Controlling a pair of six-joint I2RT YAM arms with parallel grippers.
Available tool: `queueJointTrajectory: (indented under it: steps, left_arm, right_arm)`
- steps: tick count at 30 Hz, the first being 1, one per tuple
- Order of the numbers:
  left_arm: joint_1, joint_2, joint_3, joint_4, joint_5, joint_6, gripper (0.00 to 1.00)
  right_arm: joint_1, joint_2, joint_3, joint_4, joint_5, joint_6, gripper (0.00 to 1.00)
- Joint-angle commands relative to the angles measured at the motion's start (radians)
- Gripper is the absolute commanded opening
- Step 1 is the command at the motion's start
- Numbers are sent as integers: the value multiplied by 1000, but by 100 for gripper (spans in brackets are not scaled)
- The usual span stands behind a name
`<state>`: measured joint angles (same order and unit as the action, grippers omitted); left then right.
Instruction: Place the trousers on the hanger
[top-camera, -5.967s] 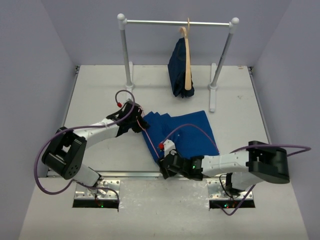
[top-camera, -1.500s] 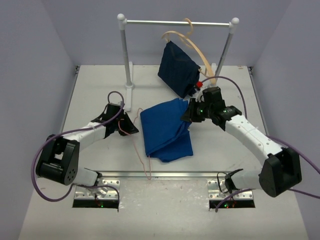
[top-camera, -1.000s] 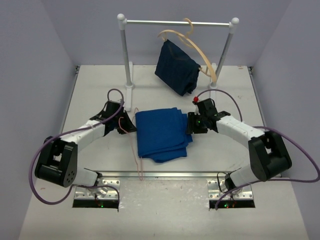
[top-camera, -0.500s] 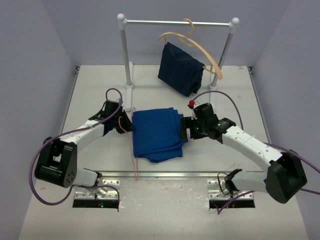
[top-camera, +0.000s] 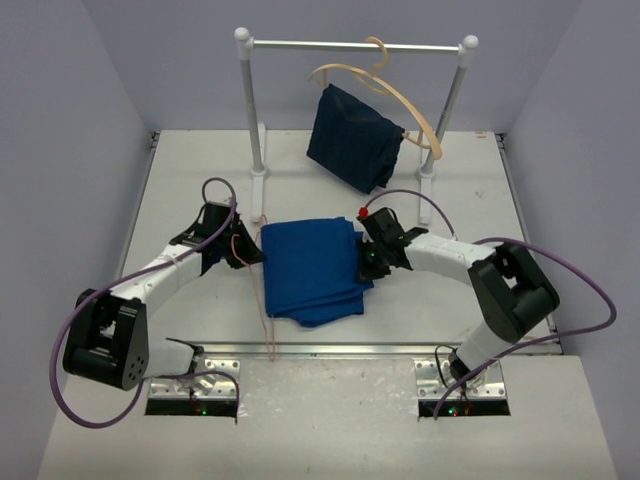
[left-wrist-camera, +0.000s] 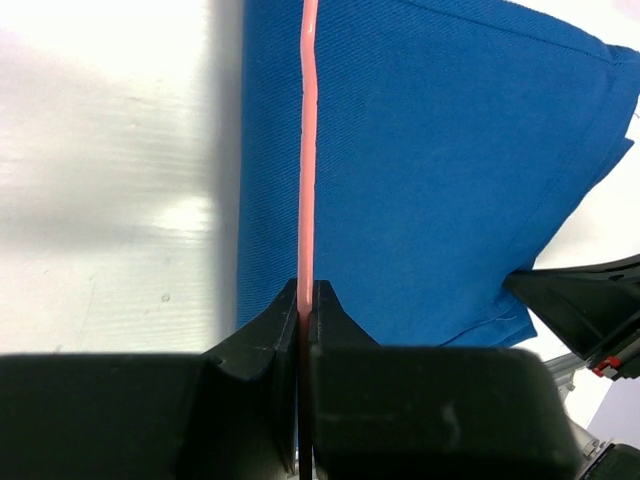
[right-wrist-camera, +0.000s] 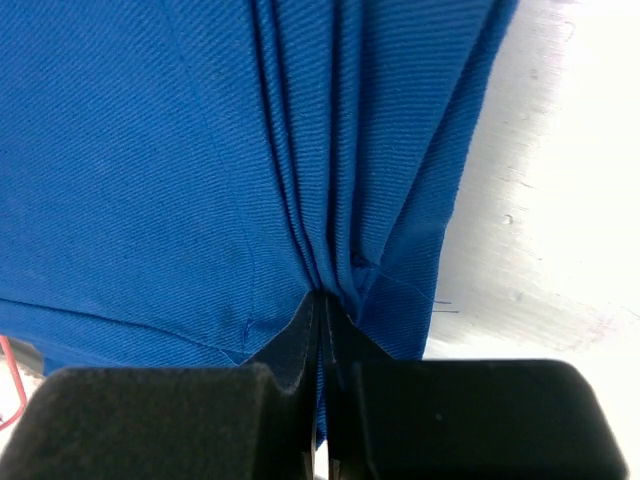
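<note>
As the folded royal-blue trousers (top-camera: 312, 278) lay flat near the middle of the bench (top-camera: 190, 180), their stacked right edge was pinched in the closed right hand (top-camera: 367, 262). Along their left edge ran the pink-red wire hanger (top-camera: 267, 310), long axis pointing near to far, its wire nipped in the closed left hand (top-camera: 245, 252). Cloth thus lay immediately right of the wire, touching it; its left fold was already wrapped over the hanger's bar.

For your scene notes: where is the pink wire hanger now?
In the top view, the hanger lies left of centre along the trousers' left edge, clamped in the left pincer.
</note>
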<state>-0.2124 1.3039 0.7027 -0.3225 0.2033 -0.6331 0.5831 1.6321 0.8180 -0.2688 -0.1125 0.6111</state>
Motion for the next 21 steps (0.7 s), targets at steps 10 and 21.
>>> queueJointTrajectory:
  steps: [10,21]
  left_arm:
    - [26,-89,0,26,-42,-193,0]
    - [-16,-29,3,44,-104,-241,0]
  right_arm:
    - [220,-332,112,-101,52,-64,67]
    - [642,-32,435,-157,260,-10,99]
